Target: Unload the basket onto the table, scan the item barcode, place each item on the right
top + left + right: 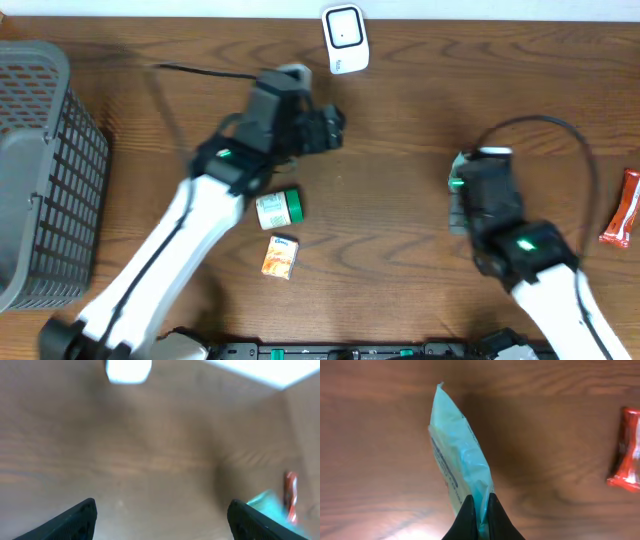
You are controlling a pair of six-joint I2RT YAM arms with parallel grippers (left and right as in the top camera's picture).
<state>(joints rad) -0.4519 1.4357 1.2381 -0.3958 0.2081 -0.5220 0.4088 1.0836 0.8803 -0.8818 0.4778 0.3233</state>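
1. Pouch (457, 455), teal, is pinched at its near end in the closed right tool (480, 510), long axis pointing away from the wrist
2. Scanner (343, 38) stands at the far desk (400, 120) edge, forward-left of the pouch; the left tool (162, 520), open and empty, hangs nearer it
3. Bare desk lies between pouch and scanner; a red packet (626, 450) lies well apart on the right

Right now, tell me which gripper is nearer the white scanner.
Left. The left gripper is open just short of the scanner; the right gripper, shut on a teal packet, is well off rightward.
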